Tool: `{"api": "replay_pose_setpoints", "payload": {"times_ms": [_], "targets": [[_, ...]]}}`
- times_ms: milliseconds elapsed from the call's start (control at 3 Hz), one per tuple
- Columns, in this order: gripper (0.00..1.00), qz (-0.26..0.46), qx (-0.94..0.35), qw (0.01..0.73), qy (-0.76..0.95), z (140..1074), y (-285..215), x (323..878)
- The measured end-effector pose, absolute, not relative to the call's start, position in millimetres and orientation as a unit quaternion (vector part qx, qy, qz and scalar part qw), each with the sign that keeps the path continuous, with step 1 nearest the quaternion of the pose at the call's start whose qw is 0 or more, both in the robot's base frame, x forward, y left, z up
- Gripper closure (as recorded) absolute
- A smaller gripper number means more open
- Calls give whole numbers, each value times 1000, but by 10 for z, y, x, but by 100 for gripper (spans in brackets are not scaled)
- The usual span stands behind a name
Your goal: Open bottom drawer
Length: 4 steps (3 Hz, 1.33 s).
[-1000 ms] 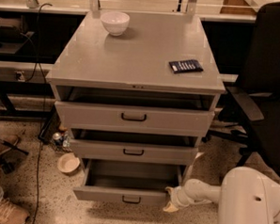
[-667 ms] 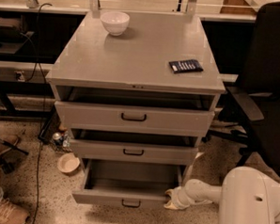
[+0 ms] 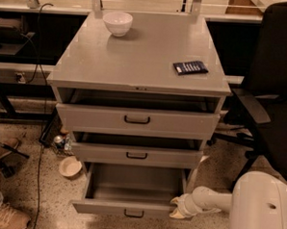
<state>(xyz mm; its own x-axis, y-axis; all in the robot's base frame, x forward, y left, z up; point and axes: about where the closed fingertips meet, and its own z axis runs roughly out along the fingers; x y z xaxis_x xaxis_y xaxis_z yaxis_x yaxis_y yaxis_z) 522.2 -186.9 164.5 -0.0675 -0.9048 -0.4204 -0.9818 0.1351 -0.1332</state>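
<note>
While the gripper (image 3: 178,208) sits against the right front corner of the bottom drawer (image 3: 130,189), its state, clenched or released, cannot be told. Contact is at the corner, not at the handle (image 3: 134,213), which is centred on the front panel and untouched. The drawer stands well out from the cabinet (image 3: 137,58), floor exposed; the task appears nearly complete. The arm (image 3: 211,199) reaches in low from the right.

Hazards from this position:
- Off-centre force at the corner may skew the drawer and bind it.
- The gripper may slip off the corner, since nothing visible locks it there.
- Further pulling may draw the drawer off its runners.
- Lifting the gripper may strike the middle drawer (image 3: 136,154), just above.
- The chair (image 3: 274,94) stands near the arm and limits retreat.
</note>
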Motion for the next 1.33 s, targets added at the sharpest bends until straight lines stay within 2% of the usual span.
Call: {"api": "replay_pose_setpoints", "payload": {"times_ms": [1333], "targets": [[100, 121, -624, 226, 738, 1617, -1892, 4781]]}}
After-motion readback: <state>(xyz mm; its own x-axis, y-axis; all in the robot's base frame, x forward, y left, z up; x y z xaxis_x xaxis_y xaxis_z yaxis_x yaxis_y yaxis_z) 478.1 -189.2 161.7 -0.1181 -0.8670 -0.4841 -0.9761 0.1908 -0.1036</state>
